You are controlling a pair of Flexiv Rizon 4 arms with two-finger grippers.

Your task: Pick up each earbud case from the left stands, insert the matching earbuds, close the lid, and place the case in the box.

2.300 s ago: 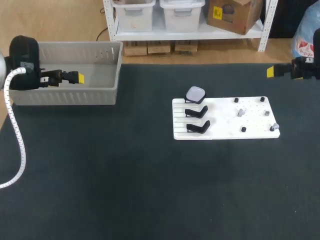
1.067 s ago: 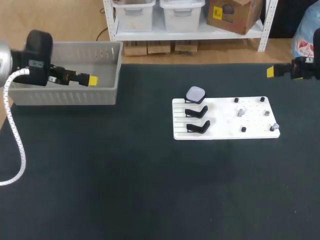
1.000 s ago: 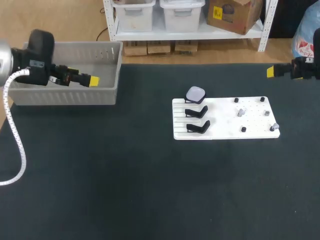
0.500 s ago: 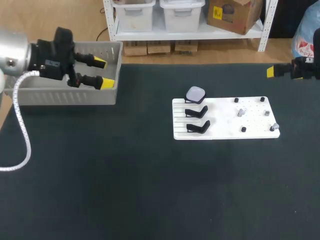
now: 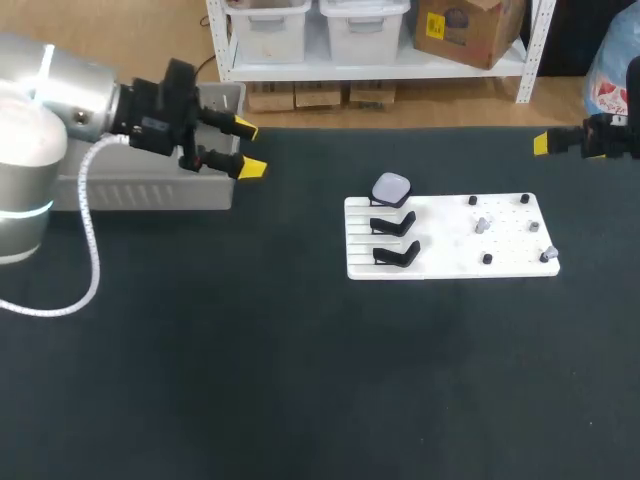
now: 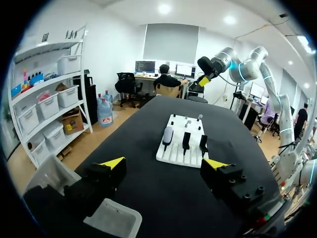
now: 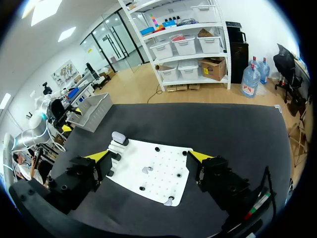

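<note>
Earbud case (image 5: 391, 188), pale and rounded, sits on the farthest of 3 black stands (image 5: 393, 224) that line the left edge of a white board (image 5: 450, 245) lying on the dark table (image 5: 300, 360). The other 2 stands are nearer in the same row. On the right part of the board, 2 small grey earbuds (image 5: 482, 225) stand among a few black pegs (image 5: 487, 259), 1 near the middle and 1 at the near right corner; their detail is too small to make out.

The left gripper (image 5: 247, 148) hovers above the table just beside the right end of the grey box (image 5: 150, 190), its fingers (image 5: 252, 168) spread wide and gripping nothing, pointing toward the board. In the left wrist view the box's corner (image 6: 113, 220) lies under the gripper, and the board with the case on its stand lies well ahead between the 2 yellow tips.

The right gripper (image 7: 149, 155) hangs over the far right edge of the table, well apart from the board. Its fingers (image 7: 99, 155) are also spread wide with nothing held; in the right wrist view the board lies ahead of and below them, the case at its far left corner.
</note>
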